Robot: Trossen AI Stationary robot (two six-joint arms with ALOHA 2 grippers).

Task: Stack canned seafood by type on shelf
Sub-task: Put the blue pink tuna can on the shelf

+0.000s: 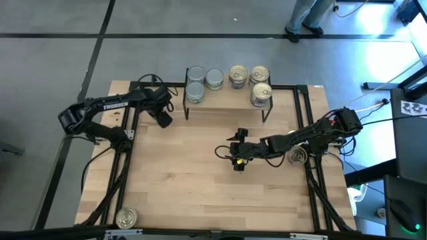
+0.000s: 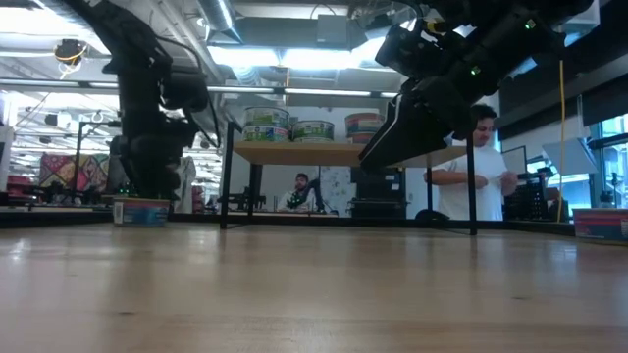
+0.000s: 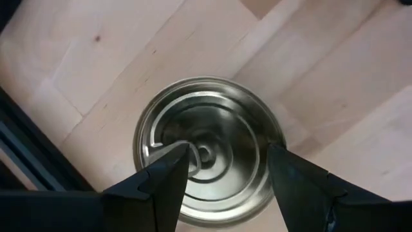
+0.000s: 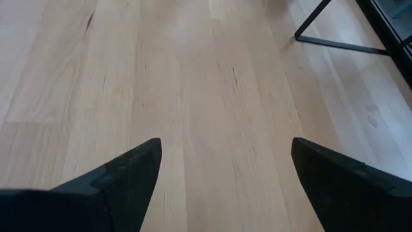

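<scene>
Tins (image 1: 230, 81) crowd the shelf (image 1: 227, 101) as 2 arms work.
Left gripper (image 3: 225, 171) hangs open over a gold-topped can (image 3: 207, 149); right gripper (image 4: 222, 171) open above bare table (image 4: 212, 84).

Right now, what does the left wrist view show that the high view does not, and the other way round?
Only the left wrist view: a gold-topped can standing on the table, directly below the open left gripper. From above, that gripper hides it.

Only the high view: the shelf with silver-topped cans on its left and gold-topped cans on its right, the open right gripper over bare table, and two loose cans near the table's edges.

Both: the left gripper and the light wood table.
</scene>
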